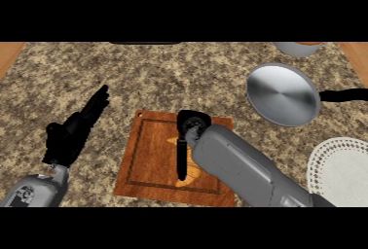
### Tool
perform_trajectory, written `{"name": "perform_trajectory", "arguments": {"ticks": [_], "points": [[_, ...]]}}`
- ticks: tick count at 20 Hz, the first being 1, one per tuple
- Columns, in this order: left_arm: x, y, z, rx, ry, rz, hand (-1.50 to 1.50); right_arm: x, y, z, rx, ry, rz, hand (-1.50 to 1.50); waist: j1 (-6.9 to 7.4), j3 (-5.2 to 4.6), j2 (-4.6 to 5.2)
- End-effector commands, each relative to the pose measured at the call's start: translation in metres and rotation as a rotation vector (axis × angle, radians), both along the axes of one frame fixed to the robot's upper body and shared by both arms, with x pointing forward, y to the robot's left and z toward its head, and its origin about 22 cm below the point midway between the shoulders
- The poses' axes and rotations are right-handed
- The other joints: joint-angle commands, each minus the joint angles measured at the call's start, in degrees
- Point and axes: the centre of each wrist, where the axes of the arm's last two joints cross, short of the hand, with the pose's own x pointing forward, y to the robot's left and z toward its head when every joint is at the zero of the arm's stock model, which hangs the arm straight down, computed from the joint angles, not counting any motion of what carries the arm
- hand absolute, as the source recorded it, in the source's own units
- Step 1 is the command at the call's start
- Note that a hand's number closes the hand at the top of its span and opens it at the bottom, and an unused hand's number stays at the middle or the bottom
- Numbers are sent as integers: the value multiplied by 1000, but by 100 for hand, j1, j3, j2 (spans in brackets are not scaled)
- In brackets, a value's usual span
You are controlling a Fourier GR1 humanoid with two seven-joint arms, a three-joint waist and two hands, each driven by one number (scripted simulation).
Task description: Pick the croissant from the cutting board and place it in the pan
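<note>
- The counter point(179, 78) has a speckled brown stone top; a strip of wood shows past its far left corner and another past its far right corner.
- The board point(151, 160), reddish-brown wood with a groove running round inside its rim, lies near the middle of the counter's near edge, turned slightly off square.
- The croissant point(190, 179) lies on the board, right of the board's middle. Only its golden near tip and a small bit of its left side show; the rest is hidden.
- The right hand point(191, 124) is over the croissant, its grey forearm coming in from the near right corner and covering the board's right side. Whether the hand is closed on the croissant or merely above it, I cannot tell.
- The left hand point(72, 131) rests open near the left edge, left of the board and apart from it, fingers straight and pointing away.
- The pan point(283, 95), round with a brushed-metal inside, sits toward the far right, well apart from the board; its black handle point(343, 95) points to the right edge.
- A white plate point(341, 168) with a lacy rim sits at the right edge, nearer than the pan.
- A grey vessel point(296, 47) is cut off at the far edge, beyond the pan.
</note>
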Motion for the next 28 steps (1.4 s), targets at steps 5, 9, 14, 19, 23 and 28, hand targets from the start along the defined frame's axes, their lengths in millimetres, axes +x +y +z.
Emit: {"name": "perform_trajectory", "arguments": {"ticks": [5,9,14,19,23,28], "points": [[-2,9,3,-29,0,4,0,-6,-4,-21,-186,45,-58,-150,-21,2,1],[2,-7,-8,-20,7,-6,0,-7,3,-20,-179,82,-33,-150,-39,2,12],[-1,0,5,2,8,-17,0,-7,2,-32,-138,105,57,150,70,4,30],[-8,-8,-5,-11,-6,-2,0,-28,1,-48,-117,114,52,150,22,4,14],[-7,-6,-1,-15,-4,-12,0,-21,9,-23,-105,61,59,150,27,4,14],[-8,16,-3,1,0,24,0,-72,-11,-9,41,-260,156,150,-204,4,-64]]}}
